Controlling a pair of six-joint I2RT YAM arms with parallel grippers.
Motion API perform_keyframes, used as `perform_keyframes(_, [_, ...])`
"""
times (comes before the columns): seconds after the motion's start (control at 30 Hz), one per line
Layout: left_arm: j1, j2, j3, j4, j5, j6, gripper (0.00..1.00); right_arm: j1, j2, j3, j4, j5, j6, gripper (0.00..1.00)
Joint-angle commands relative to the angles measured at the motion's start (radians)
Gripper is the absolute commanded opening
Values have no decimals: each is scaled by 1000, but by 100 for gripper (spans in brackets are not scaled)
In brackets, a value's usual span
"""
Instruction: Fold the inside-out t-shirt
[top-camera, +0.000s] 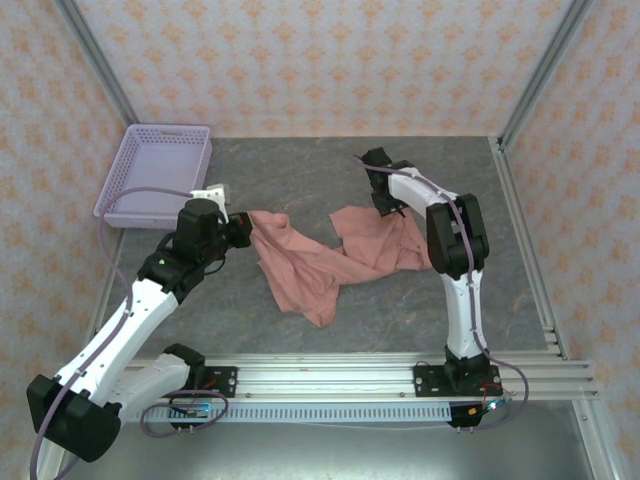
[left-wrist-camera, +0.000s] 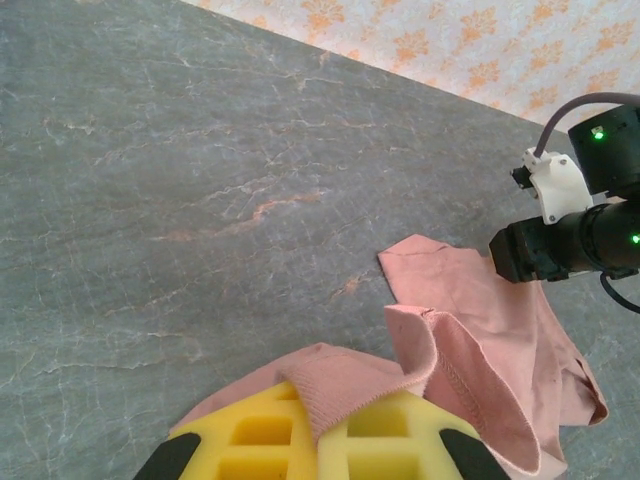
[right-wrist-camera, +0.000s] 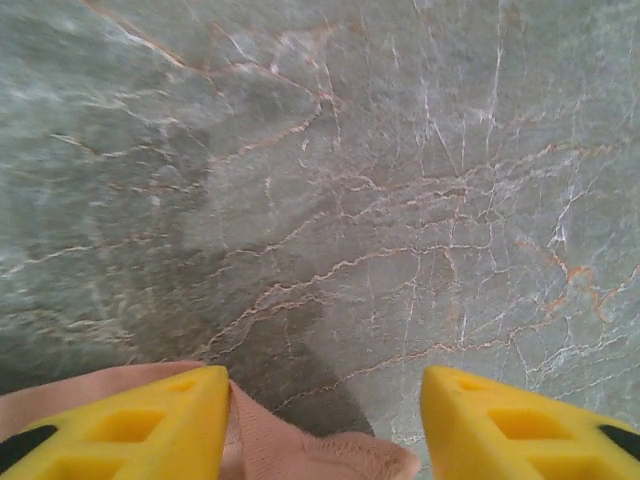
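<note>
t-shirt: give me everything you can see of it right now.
The t-shirt is soft salmon-pink cloth, unfolded and lying in a rumpled, twisted band across the grey table, with a stitched hem showing. The left gripper is shut on one end. The other end lies bunched at the open right gripper.

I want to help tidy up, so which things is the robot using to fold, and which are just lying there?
For the job: the pink t-shirt, the left fingers shut on its edge, the right fingers open at its other end.
Just lying about: the purple basket at the far left corner of the table.
</note>
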Motion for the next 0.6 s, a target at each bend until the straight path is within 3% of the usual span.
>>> perform_keyframes(0.0, [14, -13, 42, -16, -34, 22, 0, -12, 18, 34, -101, 43, -28, 53])
perform_keyframes(0.1, [14, -6, 46, -17, -32, 22, 0, -17, -26, 9, -88, -16, -19, 56])
perform_keyframes(0.23, [14, 5, 48, -14, -30, 20, 0, -54, -101, -42, -36, -241, 20, 59])
perform_keyframes(0.47, [16, 4, 41, -12, -29, 23, 0, -97, -78, -58, -46, -260, 30, 59])
perform_keyframes(0.57, [15, 3, 39, -14, -33, 25, 0, -113, -57, -55, -31, -306, 37, 50])
